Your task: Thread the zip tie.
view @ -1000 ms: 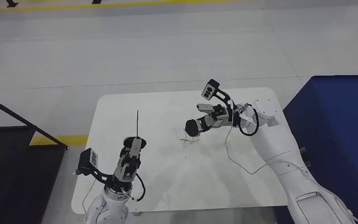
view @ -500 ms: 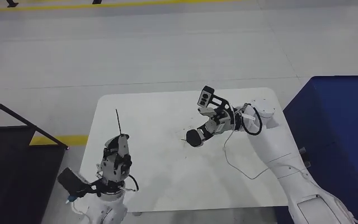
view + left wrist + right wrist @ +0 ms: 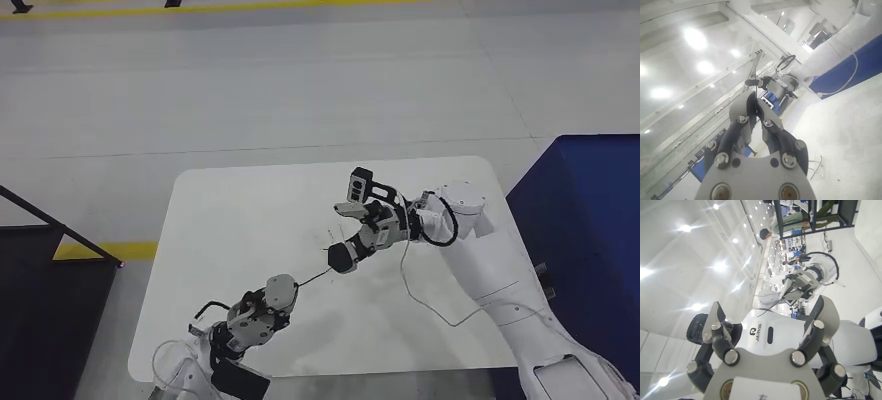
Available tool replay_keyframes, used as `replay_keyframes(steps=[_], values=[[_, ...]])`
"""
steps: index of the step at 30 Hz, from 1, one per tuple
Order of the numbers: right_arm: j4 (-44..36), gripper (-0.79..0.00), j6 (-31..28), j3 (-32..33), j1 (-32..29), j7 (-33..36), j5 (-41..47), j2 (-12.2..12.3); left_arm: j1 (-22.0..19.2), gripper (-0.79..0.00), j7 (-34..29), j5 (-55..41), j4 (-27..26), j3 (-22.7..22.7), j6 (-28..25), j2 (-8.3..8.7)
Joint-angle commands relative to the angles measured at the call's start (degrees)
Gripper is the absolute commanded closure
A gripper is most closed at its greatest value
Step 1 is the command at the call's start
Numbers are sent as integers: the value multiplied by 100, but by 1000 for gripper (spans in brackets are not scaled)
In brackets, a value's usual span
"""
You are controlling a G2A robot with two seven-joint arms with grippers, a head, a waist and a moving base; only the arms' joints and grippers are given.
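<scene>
Your left gripper (image 3: 754, 101) clamped on zip tie (image 3: 755, 89), held above table (image 3: 220, 220), strap aimed toward right gripper (image 3: 769, 302). Right fingers (image 3: 718, 313) spread wide, nothing between them. Tie straight, no loop formed: threading looks not yet begun. Likely left for you: catch free end with right gripper, bend it round, feed tip through head. Loose ties (image 3: 817, 167) lie on table near by.

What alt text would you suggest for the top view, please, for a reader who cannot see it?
Over a white table, the left gripper holds a thin black zip tie pointed at the right gripper, which sits just past the tie's free end. The left gripper is near the table's front edge, the right gripper nearer its middle.
</scene>
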Motion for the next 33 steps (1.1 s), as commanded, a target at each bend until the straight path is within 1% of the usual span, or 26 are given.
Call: replay_keyframes(steps=[1,5,8,9,10,11,12,13,14,15,16,19,22,24,29,33], values=[[-55,-785,49,-21,-24,39,-102,21,55,0,-373,561,-63,15,198,13],[-179,-785,4,-35,-64,107,-264,62,175,0,-1086,1451,-258,-34,416,46],[-257,-785,-43,-2,-107,114,-296,91,226,0,-1205,1533,-338,-5,275,66],[-277,-662,-38,4,-121,86,-314,99,240,0,-1266,1616,-349,-31,254,76],[-295,-505,-23,-4,-130,67,-346,106,254,0,-1339,1756,-370,-43,248,86],[-312,-446,-13,-23,-139,67,-367,111,272,0,-1394,1805,-384,-26,246,91],[-323,-428,-8,-52,-144,68,-396,114,279,0,-1435,1830,-382,-6,216,95],[-326,-391,-12,-78,-143,48,-426,115,274,0,-1455,1864,-385,11,190,101],[-325,-379,-23,-103,-134,18,-465,116,269,0,-1472,1871,-385,26,188,105],[-319,-342,-39,-128,-126,-16,-509,117,269,0,-1479,1870,-383,47,181,108],[-314,-326,-49,-151,-118,-39,-538,118,271,0,-1476,1877,-387,69,175,113],[-305,-317,-54,-213,-98,-56,-576,119,276,0,-1511,1910,-389,112,187,126],[-293,-280,-56,-264,-72,-67,-601,122,287,0,-1470,1865,-411,174,169,139],[-301,-289,-62,-315,-47,-99,-694,125,282,0,-1474,1859,-424,183,204,148],[-343,-274,-67,-430,-20,-76,-839,136,241,0,-1561,1863,-396,267,253,160],[-366,-243,-57,-483,-14,-25,-891,150,228,0,-1613,1855,-403,269,270,178]])
